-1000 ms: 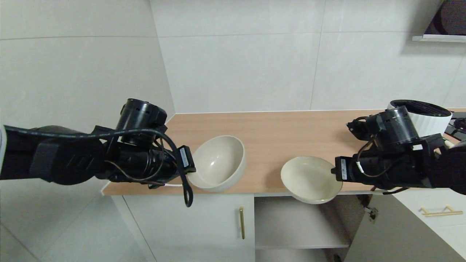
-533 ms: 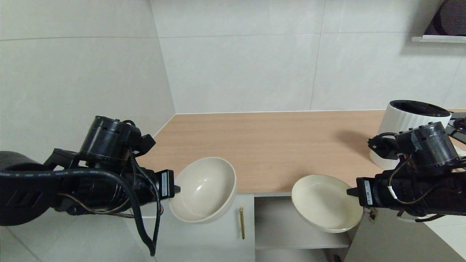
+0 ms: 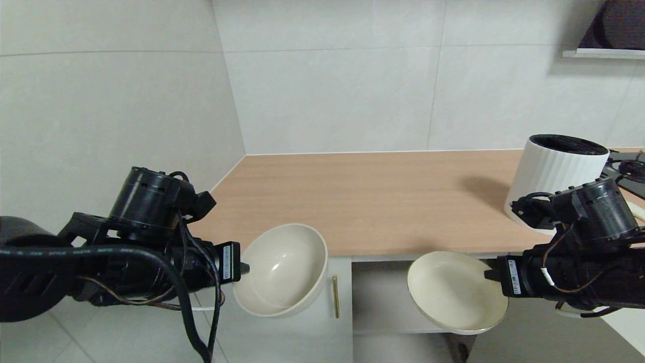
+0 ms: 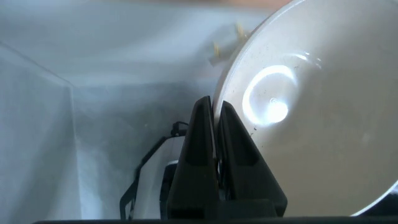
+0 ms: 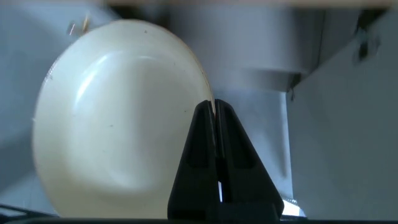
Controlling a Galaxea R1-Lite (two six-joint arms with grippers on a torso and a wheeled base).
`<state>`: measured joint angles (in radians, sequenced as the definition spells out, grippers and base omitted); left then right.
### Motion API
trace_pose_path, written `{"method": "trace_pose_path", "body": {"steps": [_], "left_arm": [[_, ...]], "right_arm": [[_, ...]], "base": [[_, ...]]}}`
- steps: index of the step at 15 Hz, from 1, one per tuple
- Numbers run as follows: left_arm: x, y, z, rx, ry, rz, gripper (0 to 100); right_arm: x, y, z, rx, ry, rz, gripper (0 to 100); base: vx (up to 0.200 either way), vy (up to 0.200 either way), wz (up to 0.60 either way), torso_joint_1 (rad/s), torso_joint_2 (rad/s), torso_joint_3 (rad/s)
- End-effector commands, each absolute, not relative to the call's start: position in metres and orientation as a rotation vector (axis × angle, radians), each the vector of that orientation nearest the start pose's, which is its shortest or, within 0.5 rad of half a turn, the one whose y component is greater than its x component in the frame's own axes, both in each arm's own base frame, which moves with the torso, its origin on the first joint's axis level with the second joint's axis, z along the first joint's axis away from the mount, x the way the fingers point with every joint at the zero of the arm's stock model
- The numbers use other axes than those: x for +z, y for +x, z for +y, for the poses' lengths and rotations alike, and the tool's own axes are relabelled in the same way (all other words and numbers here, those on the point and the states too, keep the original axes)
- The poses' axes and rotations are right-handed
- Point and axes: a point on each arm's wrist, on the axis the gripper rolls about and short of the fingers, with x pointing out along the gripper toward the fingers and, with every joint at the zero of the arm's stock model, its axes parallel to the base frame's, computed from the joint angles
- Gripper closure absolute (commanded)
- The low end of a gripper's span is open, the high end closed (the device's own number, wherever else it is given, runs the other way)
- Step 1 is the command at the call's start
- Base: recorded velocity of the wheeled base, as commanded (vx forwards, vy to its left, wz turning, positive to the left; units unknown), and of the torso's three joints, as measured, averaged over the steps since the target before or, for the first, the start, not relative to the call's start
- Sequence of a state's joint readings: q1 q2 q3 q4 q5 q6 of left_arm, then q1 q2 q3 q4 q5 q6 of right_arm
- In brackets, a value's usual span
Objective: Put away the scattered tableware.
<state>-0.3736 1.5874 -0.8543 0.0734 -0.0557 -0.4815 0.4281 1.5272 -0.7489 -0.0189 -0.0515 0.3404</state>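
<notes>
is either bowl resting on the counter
No, the left gripper holds the deep bowl and the right gripper the shallow bowl, both in the air, off the counter.

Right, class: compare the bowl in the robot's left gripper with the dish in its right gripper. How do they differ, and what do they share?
The bowl is deep and rounded; the dish is shallow and flatter. The bowl hangs before the closed cabinet door; the dish before the open compartment. Both are cream, empty, tilted, and pinched at the rim by the left gripper and right gripper.
</notes>
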Motion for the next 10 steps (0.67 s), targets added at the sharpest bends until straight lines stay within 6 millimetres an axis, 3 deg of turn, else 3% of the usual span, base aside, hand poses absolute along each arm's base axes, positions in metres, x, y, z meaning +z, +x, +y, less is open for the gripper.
{"method": "trace_pose_path", "body": {"steps": [1, 10], "left_arm": [[0.164, 0.239, -0.0948, -0.201, -0.32, 0.882, 100], [0.1605, 0.2411, -0.0956, -0.194, -0.317, 0.894, 100]], "right_arm": [[0.1593, 0.2181, 0.0982, 0.226, 0.138, 0.795, 100], [0.1541, 0.2212, 0.0995, 0.218, 0.131, 0.815, 100]], "base": [[0.0, 0.0, 0.0, 0.0, 0.0, 0.0], [0.0, 0.0, 0.0, 0.0, 0.0, 0.0]]}}
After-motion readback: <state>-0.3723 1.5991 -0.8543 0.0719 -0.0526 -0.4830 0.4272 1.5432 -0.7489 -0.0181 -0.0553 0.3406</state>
